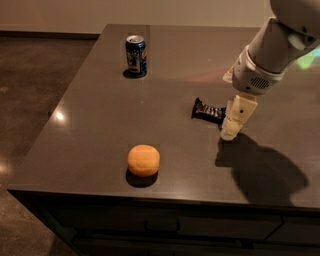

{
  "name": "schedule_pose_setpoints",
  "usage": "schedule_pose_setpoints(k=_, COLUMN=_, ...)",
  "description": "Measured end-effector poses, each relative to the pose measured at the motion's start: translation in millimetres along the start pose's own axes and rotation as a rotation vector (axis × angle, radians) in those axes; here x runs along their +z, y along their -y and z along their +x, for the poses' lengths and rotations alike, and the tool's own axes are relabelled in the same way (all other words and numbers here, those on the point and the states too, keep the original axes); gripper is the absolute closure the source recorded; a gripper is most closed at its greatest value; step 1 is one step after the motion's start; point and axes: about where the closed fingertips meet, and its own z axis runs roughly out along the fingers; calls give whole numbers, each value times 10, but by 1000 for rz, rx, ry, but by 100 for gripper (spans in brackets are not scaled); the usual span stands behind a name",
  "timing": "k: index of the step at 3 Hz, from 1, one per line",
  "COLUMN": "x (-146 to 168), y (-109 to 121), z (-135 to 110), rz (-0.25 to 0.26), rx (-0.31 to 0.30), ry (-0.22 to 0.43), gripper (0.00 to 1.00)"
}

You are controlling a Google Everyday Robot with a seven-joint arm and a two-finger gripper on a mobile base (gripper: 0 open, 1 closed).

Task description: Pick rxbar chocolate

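- My tool [229, 131], the pale grasping end of my white arm [280, 45], hangs low over the right half of the table with its tip pointing down and a little left. From this side it shows as two pale fingers, held apart.
- The rxbar chocolate [207, 110], a small flat rectangular bar in a shiny black wrapper, lies flat on the table immediately left of my tool. My tool hides the bar's right end, and I cannot tell whether the two touch.
- The bar's long axis runs left to right across the view, with the right end a shade nearer the camera. Almost all of the bar that shows lies to the left of my tip.
- I judge the coming move to be a short shift left along that axis. That would put me over the bar's middle, closing across its narrow width before going down.
- The dark grey glossy table [100, 115] is hard and reflective. The bar stands barely proud of it, so I expect to need to come right down to the top, and the slick wrapper may skate.
- The blue soda can [136, 55] stands upright far back on the left. The round orange fruit [143, 160] sits near the front edge. Both are well apart from the bar and off my path.
- Beyond the table are a brown polished floor [35, 75] and a pale wall [50, 12].
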Motion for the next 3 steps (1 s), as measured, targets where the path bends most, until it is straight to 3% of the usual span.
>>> schedule_pose_setpoints(k=2, x=450, y=198, z=-23, rz=-58, rx=15, ry=-8, gripper=0)
schedule_pose_setpoints(k=3, x=582, y=234, z=-25, rz=-97, rx=34, ry=-5, gripper=15)
